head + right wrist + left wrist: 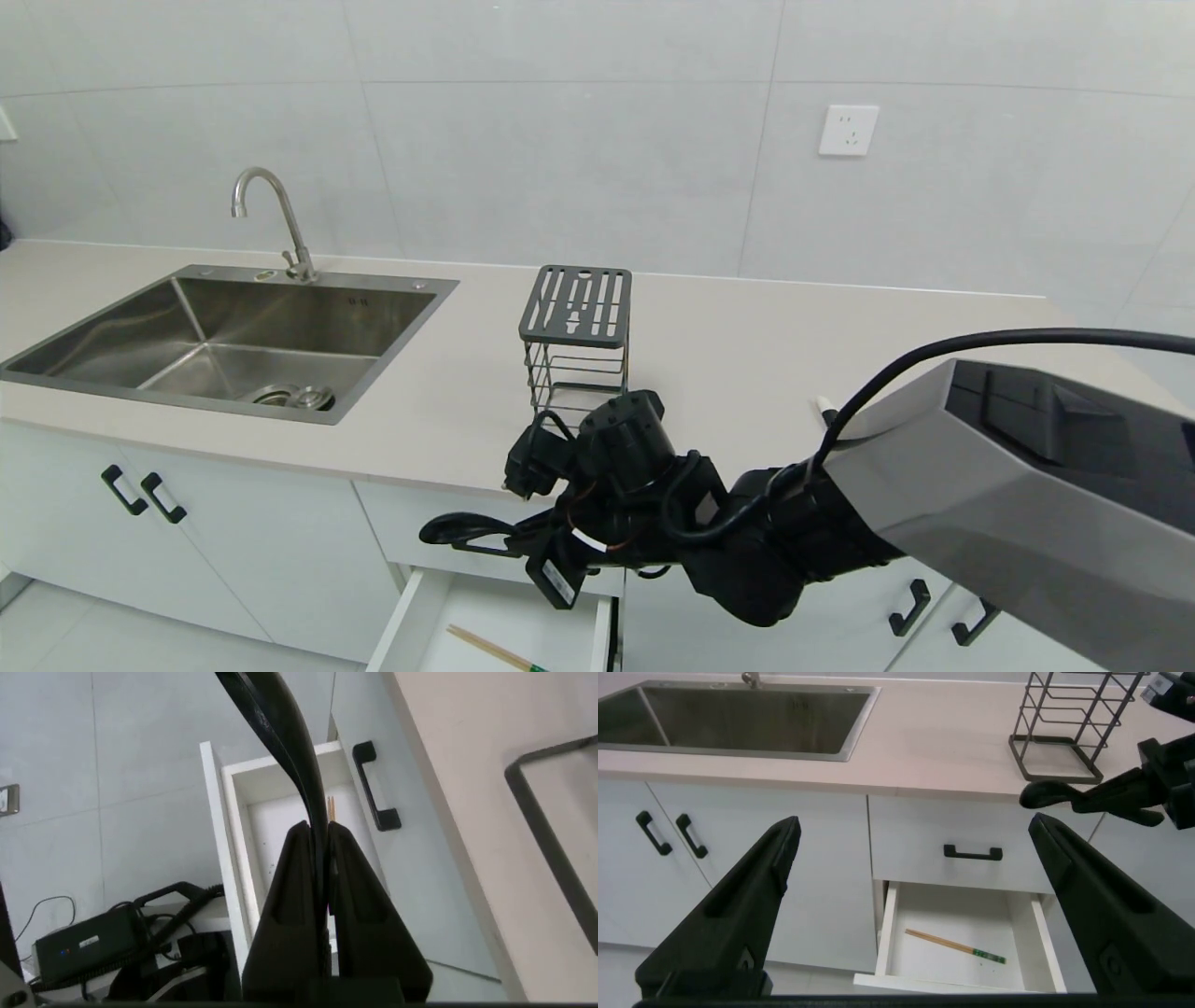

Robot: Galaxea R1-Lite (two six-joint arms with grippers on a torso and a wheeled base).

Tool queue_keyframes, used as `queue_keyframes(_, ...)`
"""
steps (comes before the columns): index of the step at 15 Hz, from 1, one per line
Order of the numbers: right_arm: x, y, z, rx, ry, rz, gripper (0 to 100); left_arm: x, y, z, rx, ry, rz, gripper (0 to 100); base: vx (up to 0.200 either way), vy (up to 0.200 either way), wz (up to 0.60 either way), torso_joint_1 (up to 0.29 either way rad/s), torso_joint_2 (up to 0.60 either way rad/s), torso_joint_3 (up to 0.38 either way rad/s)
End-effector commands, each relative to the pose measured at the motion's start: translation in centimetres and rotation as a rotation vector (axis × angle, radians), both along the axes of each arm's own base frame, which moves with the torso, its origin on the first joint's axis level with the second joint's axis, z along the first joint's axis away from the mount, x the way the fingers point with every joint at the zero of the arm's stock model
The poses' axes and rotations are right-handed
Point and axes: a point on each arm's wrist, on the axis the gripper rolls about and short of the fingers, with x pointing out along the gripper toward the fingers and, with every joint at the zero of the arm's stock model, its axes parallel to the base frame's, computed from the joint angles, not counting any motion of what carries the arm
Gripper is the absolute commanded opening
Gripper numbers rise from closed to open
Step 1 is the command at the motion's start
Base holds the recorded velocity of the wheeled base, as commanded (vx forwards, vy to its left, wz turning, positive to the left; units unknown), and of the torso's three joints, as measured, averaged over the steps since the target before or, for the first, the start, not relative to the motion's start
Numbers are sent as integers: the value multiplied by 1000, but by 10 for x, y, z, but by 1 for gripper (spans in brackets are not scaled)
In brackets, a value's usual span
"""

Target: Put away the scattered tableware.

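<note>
You have the black spoon (464, 532) pinched between the right gripper's (534, 551) closed jaws, held at about counter-edge height above the open drawer (411, 611) — not yet in. A pair of chopsticks (957, 946) lies on the drawer floor, so I judge the job partly done. A small white tip (825, 405) on the counter (747, 345), half hidden by the arm, may be another piece; you cannot tell. The left gripper (912, 835) hangs with jaws wide, holding nothing. Mind the counter edge and the wire rack (576, 313) behind it — downward the way looks free.
</note>
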Motion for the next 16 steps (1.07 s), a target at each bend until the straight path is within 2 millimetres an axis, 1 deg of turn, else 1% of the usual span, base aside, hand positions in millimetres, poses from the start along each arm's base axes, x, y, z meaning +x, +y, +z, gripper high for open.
queue_keyframes(1, 2, 4, -10, -14, 5, 6, 0, 0, 0, 0, 0, 2, 0, 100, 0, 0, 0, 0, 0, 0)
queue_keyframes(4, 2, 4, -15, -35, -16, 30, 0, 0, 0, 0, 0, 0, 0, 100, 0, 0, 0, 0, 0, 0)
queue_keyframes(6, 2, 4, -18, -40, -13, 31, 0, 0, 0, 0, 0, 0, 0, 100, 0, 0, 0, -168, 339, 183)
queue_keyframes(12, 4, 4, -19, -59, -19, 41, 0, 0, 0, 0, 0, 0, 0, 100, 0, 0, 0, -240, 498, 255)
queue_keyframes(16, 6, 2, -19, -66, -32, 45, 0, 0, 0, 0, 0, 0, 0, 100, 0, 0, 0, -47, 98, 53)
